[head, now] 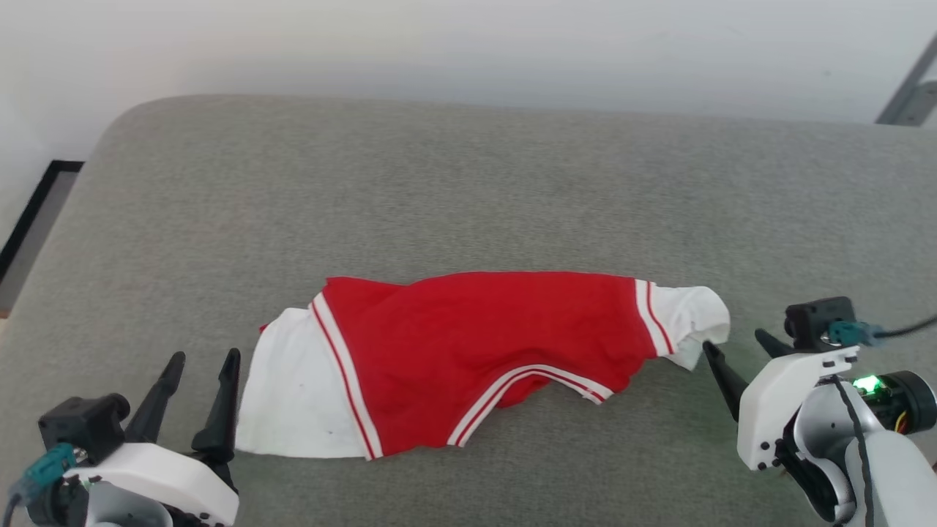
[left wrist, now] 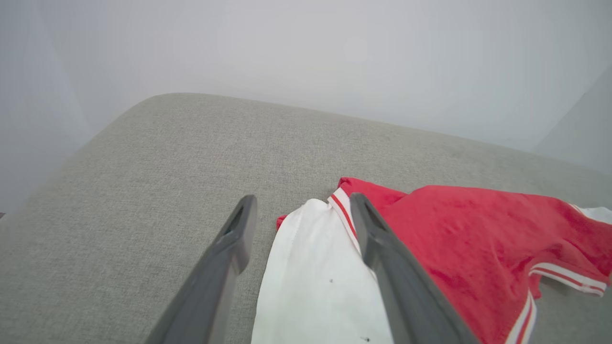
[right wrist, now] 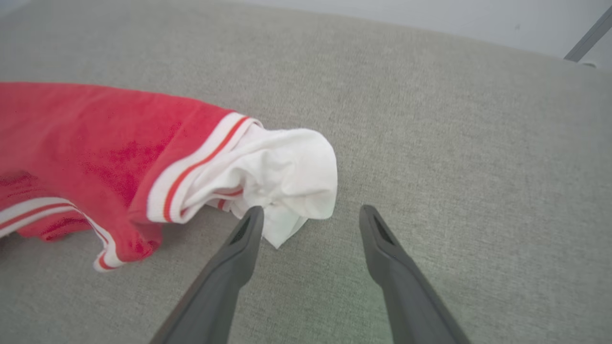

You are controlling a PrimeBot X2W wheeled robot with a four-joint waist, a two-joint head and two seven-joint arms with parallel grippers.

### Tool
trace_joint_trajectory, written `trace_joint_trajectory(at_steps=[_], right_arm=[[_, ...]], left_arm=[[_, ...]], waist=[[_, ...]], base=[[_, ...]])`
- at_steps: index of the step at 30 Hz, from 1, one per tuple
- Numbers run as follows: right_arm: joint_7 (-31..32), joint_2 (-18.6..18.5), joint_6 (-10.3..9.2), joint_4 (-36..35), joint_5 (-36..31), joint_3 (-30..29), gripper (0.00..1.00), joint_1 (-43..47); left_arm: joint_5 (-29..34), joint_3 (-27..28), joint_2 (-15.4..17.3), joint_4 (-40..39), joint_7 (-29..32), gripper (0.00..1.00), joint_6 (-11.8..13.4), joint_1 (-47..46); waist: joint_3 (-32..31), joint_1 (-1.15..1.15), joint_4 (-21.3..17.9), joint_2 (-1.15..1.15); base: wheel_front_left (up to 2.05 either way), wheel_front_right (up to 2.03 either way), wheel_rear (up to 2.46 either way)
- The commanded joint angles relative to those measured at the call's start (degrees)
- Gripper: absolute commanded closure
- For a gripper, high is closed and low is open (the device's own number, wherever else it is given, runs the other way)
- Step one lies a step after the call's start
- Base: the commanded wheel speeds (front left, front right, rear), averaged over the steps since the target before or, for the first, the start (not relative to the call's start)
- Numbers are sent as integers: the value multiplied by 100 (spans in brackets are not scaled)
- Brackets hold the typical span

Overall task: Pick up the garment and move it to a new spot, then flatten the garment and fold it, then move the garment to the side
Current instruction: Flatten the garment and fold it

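I see the garment [head: 468,344] lying rumpled across the near part of the grey padded bench [head: 468,183], red in the middle and white at both ends. My left gripper [head: 204,357] sits just beside its white left end, jaws wide and empty. My right gripper [head: 735,342] is also wide and empty, with one tip at the bunched white right end. I cannot tell if it touches.
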Motion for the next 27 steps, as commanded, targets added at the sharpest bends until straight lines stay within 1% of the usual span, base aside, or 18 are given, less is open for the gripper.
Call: trace_joint_trajectory(at_steps=[1, 9, 10, 11, 13, 14, 15, 17, 20, 23, 27], right_arm=[[78, -45, -2, 70, 5, 43, 0, -68], [722, -299, -2, 1024, 122, 368, 0, -667], [781, -332, -3, 1182, 102, 415, 0, -739], [887, -336, -2, 1530, 119, 479, 0, -896], [929, -346, -2, 1853, 184, 553, 0, -1060], [939, -362, -2, 2004, 172, 636, 28, -1128], [904, -379, -2, 2127, 186, 708, 100, -1195], [904, -430, -3, 2366, 224, 846, 100, -1295], [876, -546, -4, 2518, 371, 925, 100, -1453], [898, -709, -4, 2447, 551, 981, 100, -1557], [1096, -1024, -3, 2189, 765, 887, 100, -1456]], left_arm=[[70, 18, -22, 3, -43, 0, -23, 67], [169, 55, -266, -32, -224, 0, -223, 154], [185, 64, -301, -25, -238, 0, -235, 152], [197, 84, -366, -10, -243, 0, -280, 152], [209, 109, -422, 0, -254, 0, -320, 158], [228, 111, -452, 6, -260, 0, -337, 165], [235, 123, -490, 13, -264, 0, -351, 171], [264, 145, -525, 26, -261, 0, -387, 186], [276, 190, -580, 44, -268, 0, -425, 236], [308, 246, -601, 50, -273, 0, -451, 287], [328, 331, -604, 25, -276, 0, -484, 388]], waist=[[-16, 0, 75, 0], [-18, 0, 420, 0], [-15, 0, 464, 0], [-10, 0, 537, 0], [-5, 0, 597, 0], [-5, 0, 622, 0], [-7, 0, 644, 0], [-17, 0, 673, 0], [-54, 0, 683, 0], [-99, 0, 645, 0], [-137, 0, 551, 0]], base=[[0, 0, 0], [0, 0, 0], [0, 0, 0], [0, 0, 0], [0, 0, 0], [0, 0, 0], [0, 0, 0], [0, 0, 0], [0, 0, 0], [0, 0, 0], [0, 0, 0]])
